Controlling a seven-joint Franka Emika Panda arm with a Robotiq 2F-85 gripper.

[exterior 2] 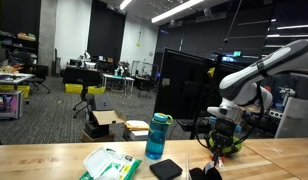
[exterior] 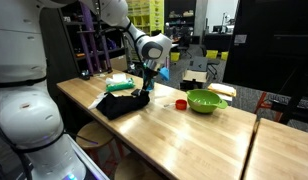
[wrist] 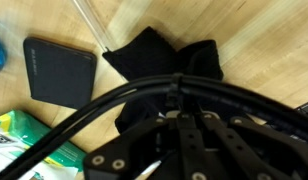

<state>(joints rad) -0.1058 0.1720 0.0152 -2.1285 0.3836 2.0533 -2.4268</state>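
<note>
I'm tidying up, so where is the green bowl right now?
In an exterior view the green bowl sits on the wooden table, just right of a small red object, well right of the black cloth.

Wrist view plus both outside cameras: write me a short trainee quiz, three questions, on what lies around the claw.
1. True or false: the thing nearest the claw is a black cloth lying on the wooden table.
2. Which thing lies beside the cloth in the wrist view? A) a black square pad B) a white mug C) a yellow banana
3. Fill in: the bowl on the table is ____ in colour.
Key: 1 true; 2 A; 3 green.
</note>
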